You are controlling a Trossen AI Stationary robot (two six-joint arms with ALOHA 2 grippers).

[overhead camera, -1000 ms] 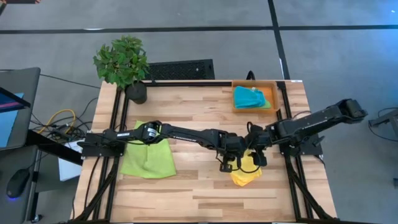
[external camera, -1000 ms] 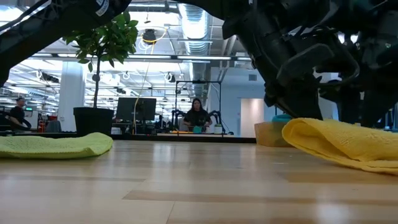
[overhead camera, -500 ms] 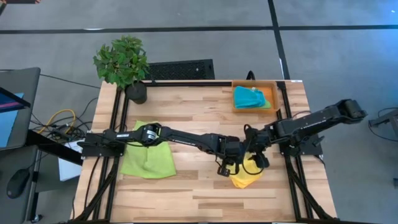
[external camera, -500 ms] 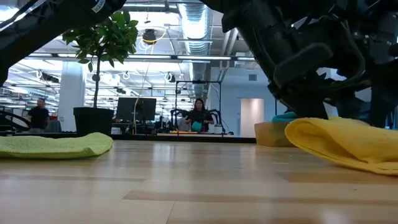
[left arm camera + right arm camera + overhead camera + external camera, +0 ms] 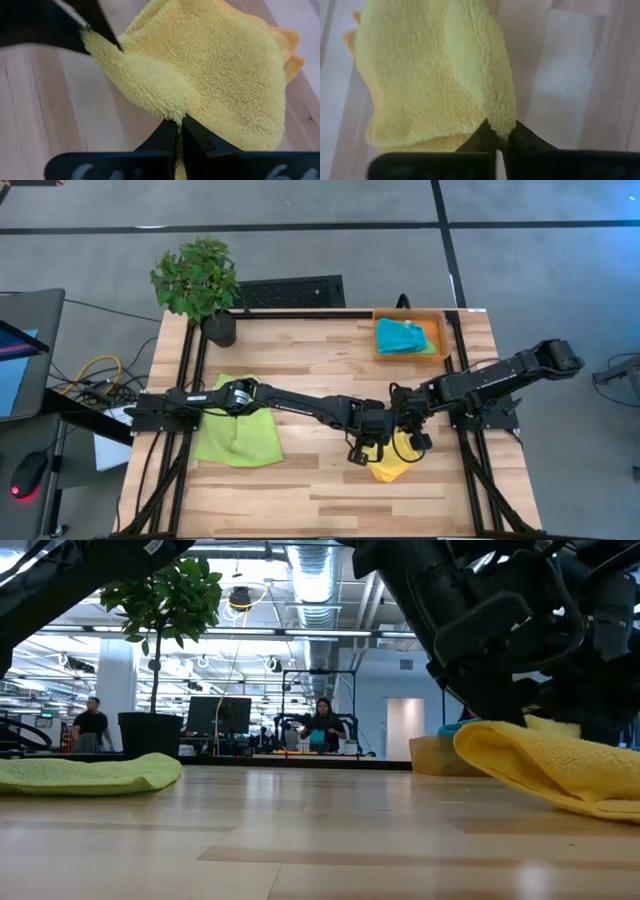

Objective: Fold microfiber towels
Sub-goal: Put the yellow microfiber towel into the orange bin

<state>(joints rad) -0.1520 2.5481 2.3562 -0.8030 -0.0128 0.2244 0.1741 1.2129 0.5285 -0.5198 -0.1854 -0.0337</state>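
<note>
We see the yellow towel [image 5: 392,461] lying bunched near the tabletop's right edge. The left gripper [image 5: 179,131] is clamped on one of its edges, and the right gripper [image 5: 501,135] pinches another edge. A green towel [image 5: 237,434] lies flat near the left edge, and a teal one [image 5: 401,336] sits in the orange tray [image 5: 438,328] at the far right corner.

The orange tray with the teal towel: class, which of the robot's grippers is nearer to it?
Right. The right gripper sits at the yellow towel, on the side toward the orange tray; the left gripper is at the towel's far side.
</note>
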